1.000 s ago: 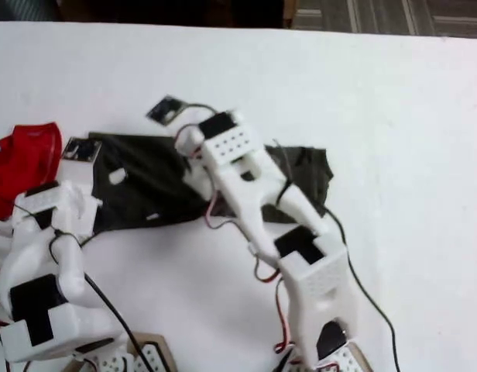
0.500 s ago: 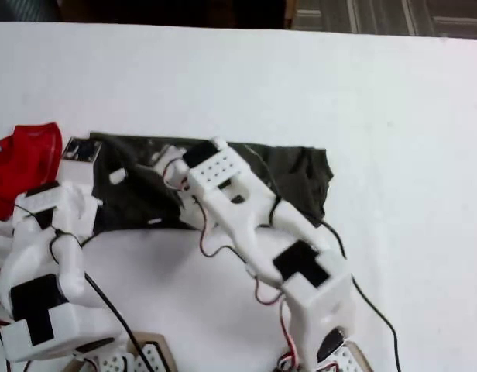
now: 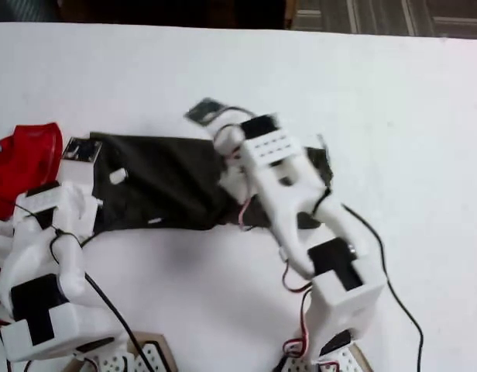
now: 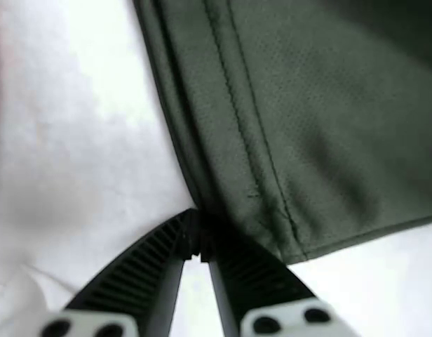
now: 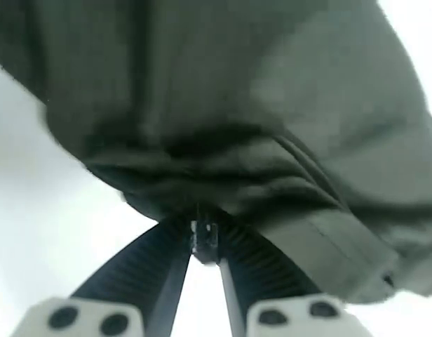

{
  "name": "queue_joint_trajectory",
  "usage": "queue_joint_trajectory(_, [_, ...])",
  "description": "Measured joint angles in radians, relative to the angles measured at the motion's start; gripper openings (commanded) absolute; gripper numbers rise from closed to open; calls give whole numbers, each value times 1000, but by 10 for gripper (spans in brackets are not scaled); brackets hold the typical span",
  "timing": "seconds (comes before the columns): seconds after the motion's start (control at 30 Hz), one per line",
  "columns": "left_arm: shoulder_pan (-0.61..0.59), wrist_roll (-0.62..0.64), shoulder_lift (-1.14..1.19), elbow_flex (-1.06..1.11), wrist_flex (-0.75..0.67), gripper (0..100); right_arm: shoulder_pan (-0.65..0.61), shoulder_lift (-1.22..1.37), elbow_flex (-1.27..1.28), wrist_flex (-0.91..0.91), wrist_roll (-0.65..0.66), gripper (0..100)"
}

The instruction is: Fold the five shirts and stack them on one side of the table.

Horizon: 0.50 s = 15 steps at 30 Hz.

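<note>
shirt: dark green, lying on the table's near-left part with its long side running left to right. the left stretch lies flat. the right end is bunched and partly hidden under the right arm.
shirt edge: the left wrist view shows a stitched hem and a corner lying flat on the white surface.
left gripper: at the shirt's left edge, low on the table. the fingertips are drawn together to a point right on the hem and pinch the cloth's border.
right gripper: at the shirt's near edge, a little right of its middle. the tips are closed together with cloth caught between them, and heavy folds are gathered just past the tips.
left arm: white, at the near-left corner, bent toward the shirt's left side.
right arm: white, rising from the near edge and stretched over the shirt's right part, with its wrist above the far hem.
red shirt: at the table's left edge, just beside the dark shirt's left end. whether the two touch cannot be told.
table: white. its far and right parts are bare.
</note>
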Motion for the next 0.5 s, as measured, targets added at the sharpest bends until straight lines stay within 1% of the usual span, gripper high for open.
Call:
queue_joint_trajectory(0.07, [0, 0, 0, 0, 0, 27, 28, 0, 0, 2, -2, 18])
queue_joint_trajectory(0.37, [0, 0, 0, 0, 0, 27, 31, 38, 0, -84, -2, 18])
queue_joint_trajectory(0.5, [0, 0, 0, 0, 0, 27, 72, 32, 0, -71, -2, 18])
